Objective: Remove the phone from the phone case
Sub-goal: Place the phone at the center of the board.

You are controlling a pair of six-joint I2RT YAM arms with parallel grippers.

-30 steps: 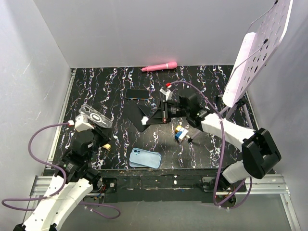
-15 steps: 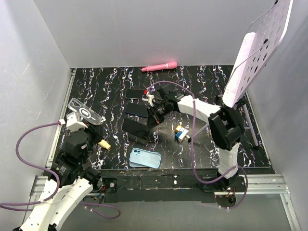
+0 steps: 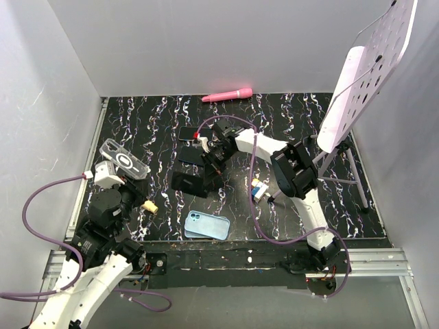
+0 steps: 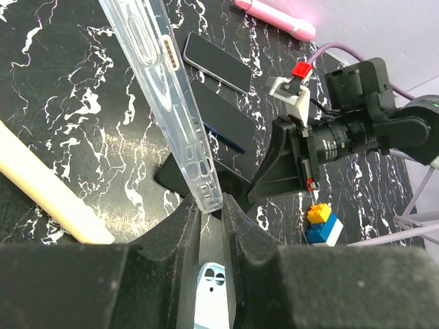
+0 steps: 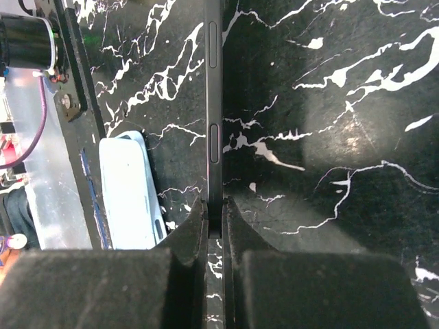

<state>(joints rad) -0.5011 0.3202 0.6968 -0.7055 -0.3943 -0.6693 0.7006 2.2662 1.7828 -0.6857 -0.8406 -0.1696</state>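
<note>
Separately, left end effector (image 4: 211, 207) holds case (image 4: 159, 86); right (image 5: 215, 209), phone (image 5: 213, 103).

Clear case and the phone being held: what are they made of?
The clear case looks like glossy see-through plastic: the marbled table shows through it. The phone, seen edge-on, looks like dark smooth metal or plastic with raised side buttons; I can't tell which.

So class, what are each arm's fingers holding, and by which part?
Left fingers: the clear case, pinched at one end. Right fingers: the phone, seen edge-on, pinched across its faces at one end.
</note>
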